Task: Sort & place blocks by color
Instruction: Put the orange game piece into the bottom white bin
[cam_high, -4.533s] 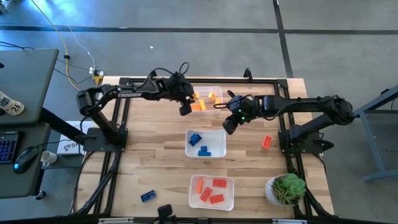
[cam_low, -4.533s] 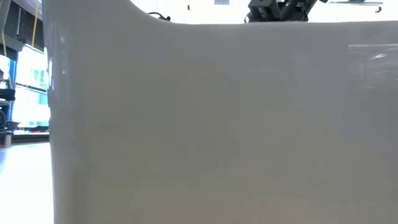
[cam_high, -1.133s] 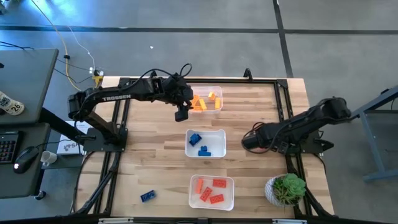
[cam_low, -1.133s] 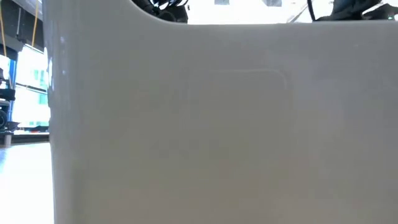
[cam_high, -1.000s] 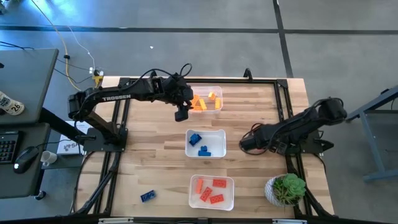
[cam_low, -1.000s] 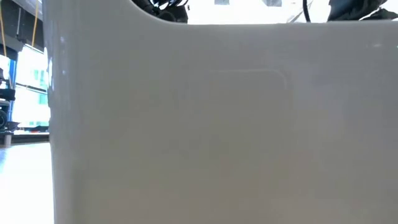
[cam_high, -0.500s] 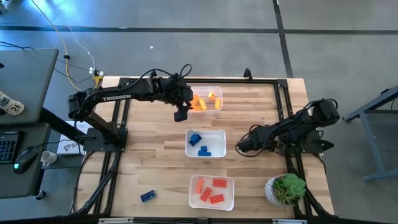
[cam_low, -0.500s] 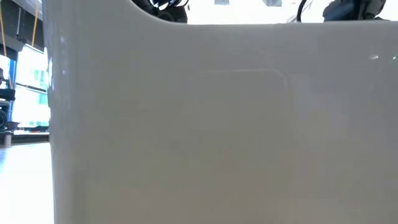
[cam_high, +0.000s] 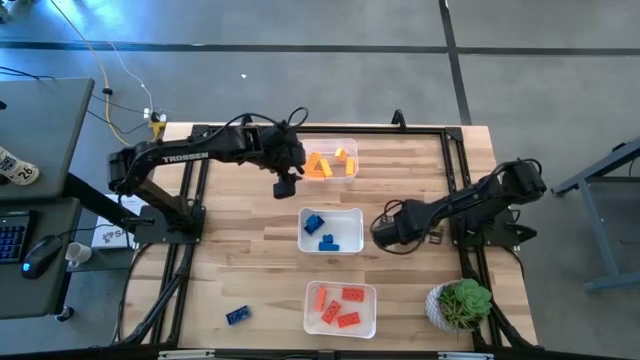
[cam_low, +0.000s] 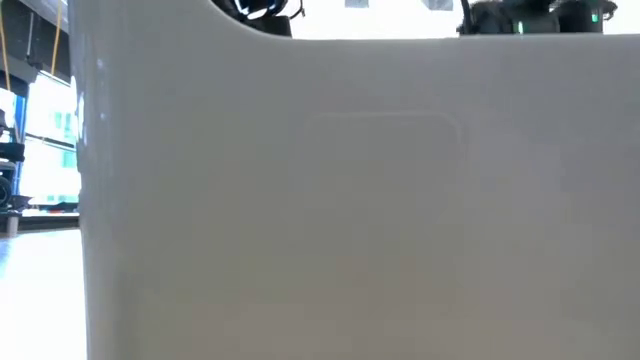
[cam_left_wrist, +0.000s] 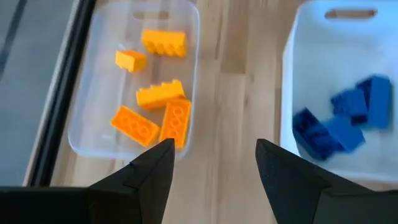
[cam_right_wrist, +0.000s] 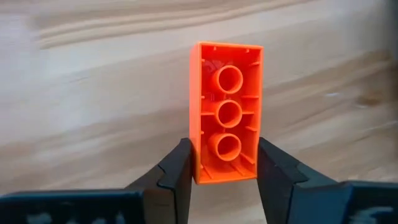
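Observation:
In the right wrist view a red brick (cam_right_wrist: 227, 127) sits between the fingers of my right gripper (cam_right_wrist: 224, 149), which is shut on it. This gripper (cam_high: 383, 233) hangs just right of the middle tub (cam_high: 350, 215) holding blue bricks (cam_high: 318, 228). My left gripper (cam_high: 285, 186) stands open over bare wood beside the far tub (cam_high: 350, 150), where yellow-orange bricks (cam_left_wrist: 158, 106) lie. The near tub (cam_high: 368, 295) holds red bricks (cam_high: 340, 308). One blue brick (cam_high: 238, 314) lies loose at the near left. My right gripper pinches the red brick by its two long sides (cam_right_wrist: 199, 152), near one end, between its two fingers. The fingers point steeply down and lie along the brick. The brick sticks out past the fingertips, hollow underside toward the wrist camera. Whether its far end touches the table I cannot tell.
A potted plant (cam_high: 460, 303) stands at the near right corner. Dark frame rails (cam_high: 455, 170) run along the table's edges. In the low view a white tub wall (cam_low: 350, 200) fills nearly the whole picture. Bare wood lies between the tubs and the right rail.
My right gripper has gone down and toward the table's right edge, and its wrist has rolled somewhat. The tubs and the loose blue brick have stayed where they were.

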